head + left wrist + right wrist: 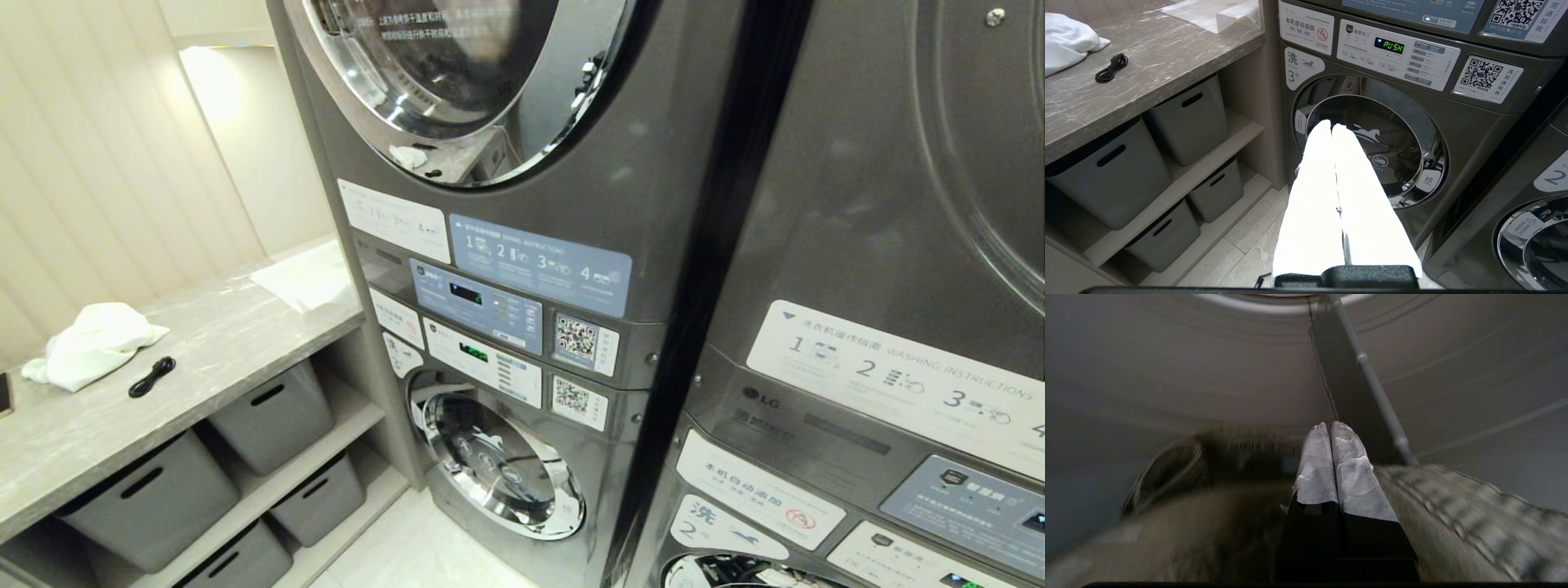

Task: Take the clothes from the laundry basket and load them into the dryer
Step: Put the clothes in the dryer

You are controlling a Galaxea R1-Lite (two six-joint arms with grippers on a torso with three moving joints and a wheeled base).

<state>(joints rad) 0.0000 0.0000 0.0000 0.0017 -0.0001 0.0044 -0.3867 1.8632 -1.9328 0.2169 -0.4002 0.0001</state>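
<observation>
The right gripper (1329, 425) has its two white-padded fingers pressed together with nothing visible between them, and its wrist view, blurred, shows only curved grey metal, a dark bar and some checked fabric (1474, 506) just beside the fingers. The left gripper (1332, 127) likewise has its jaws together and empty, and it hangs in front of the lower machine's round door (1372, 141), whose display (1389, 45) reads PUSH. In the head view neither arm shows: the upper dryer (457, 82) stands shut at the top of the stack, a white cloth (90, 341) and a black cable (152, 376) lie on the marble counter (220, 327), grey bins (273, 416) sit on the shelves beneath, and no laundry basket can be made out.
</observation>
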